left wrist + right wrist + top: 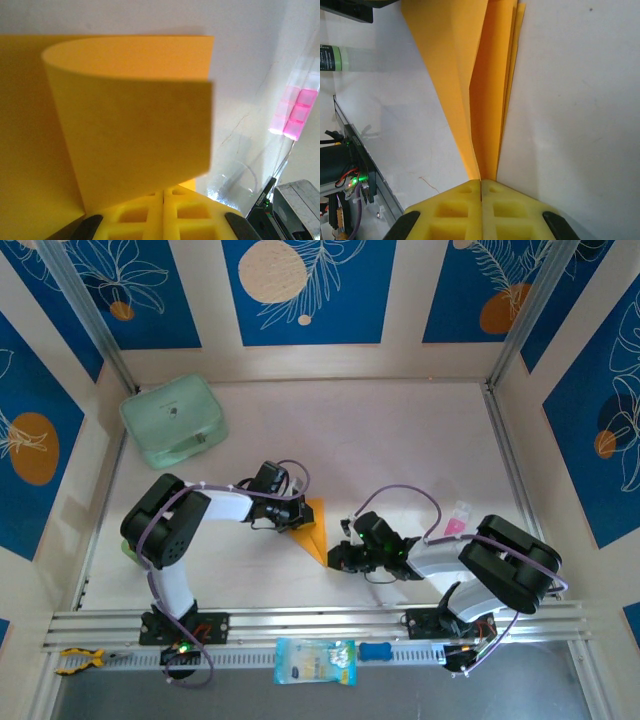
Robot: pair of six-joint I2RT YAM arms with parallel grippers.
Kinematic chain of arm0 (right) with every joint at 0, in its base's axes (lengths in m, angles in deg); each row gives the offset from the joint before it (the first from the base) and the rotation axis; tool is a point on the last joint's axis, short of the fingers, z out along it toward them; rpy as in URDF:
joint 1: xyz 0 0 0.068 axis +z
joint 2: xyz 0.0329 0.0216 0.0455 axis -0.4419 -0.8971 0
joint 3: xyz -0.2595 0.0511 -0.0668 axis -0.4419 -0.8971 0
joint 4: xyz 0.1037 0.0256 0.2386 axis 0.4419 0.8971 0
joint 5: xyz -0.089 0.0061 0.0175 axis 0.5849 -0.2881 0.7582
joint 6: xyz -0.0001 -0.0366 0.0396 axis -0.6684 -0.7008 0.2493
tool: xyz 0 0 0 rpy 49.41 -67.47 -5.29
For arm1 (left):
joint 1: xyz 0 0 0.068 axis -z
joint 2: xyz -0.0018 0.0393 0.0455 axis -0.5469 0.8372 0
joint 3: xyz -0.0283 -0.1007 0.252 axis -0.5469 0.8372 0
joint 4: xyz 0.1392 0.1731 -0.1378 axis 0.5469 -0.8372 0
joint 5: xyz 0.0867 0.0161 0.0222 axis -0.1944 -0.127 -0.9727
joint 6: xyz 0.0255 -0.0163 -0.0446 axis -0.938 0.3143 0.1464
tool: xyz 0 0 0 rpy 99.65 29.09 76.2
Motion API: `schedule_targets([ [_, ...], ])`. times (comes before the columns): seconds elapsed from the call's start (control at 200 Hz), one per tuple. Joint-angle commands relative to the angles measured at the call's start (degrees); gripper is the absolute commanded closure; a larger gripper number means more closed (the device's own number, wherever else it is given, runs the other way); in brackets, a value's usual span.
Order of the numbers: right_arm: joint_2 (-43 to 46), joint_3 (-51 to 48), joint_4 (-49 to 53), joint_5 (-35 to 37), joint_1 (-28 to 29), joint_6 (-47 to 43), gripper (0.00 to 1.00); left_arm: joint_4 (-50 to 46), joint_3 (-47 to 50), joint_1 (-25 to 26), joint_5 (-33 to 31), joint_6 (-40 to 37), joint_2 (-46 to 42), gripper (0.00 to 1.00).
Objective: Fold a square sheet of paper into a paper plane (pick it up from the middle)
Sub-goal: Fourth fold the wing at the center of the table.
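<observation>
The orange-yellow sheet of paper (316, 529) lies on the white table as a creased pointed shape, its tip toward the near edge. My left gripper (297, 513) is at its left side. In the left wrist view that gripper (164, 193) has its yellow fingers (132, 217) pressed together on an edge of the paper (135, 135), which curls up and back over the flat part. My right gripper (336, 558) is at the narrow tip. In the right wrist view it (481, 181) is shut on the point of the folded paper (485, 85), whose layers fan away from the fingers.
A mint-green rounded case (173, 420) sits at the back left. A pale blue packet (314, 661) and a small blue object (375, 651) lie on the front rail. A pink strip (457, 524) lies just behind the right arm. Metal frame posts line both sides.
</observation>
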Motion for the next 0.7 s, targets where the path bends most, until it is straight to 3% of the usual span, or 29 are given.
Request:
schedule_targets([
  [0.0, 0.79, -2.08, 4.89, -3.17, 0.96, 0.06, 0.93, -2.94, 0.86, 0.1, -3.02, -0.78, 2.12, 0.98],
  [0.365, 2.11, -1.88, 6.94, -3.79, 0.88, -0.05, 0.9, -3.12, 0.84, 0.09, -3.19, -0.98, 2.28, 0.98],
  [0.695, 13.95, 3.52, 17.37, -1.0, -1.64, -3.35, 0.8, -3.56, 0.75, 0.1, -3.45, -1.54, 2.1, 0.98],
])
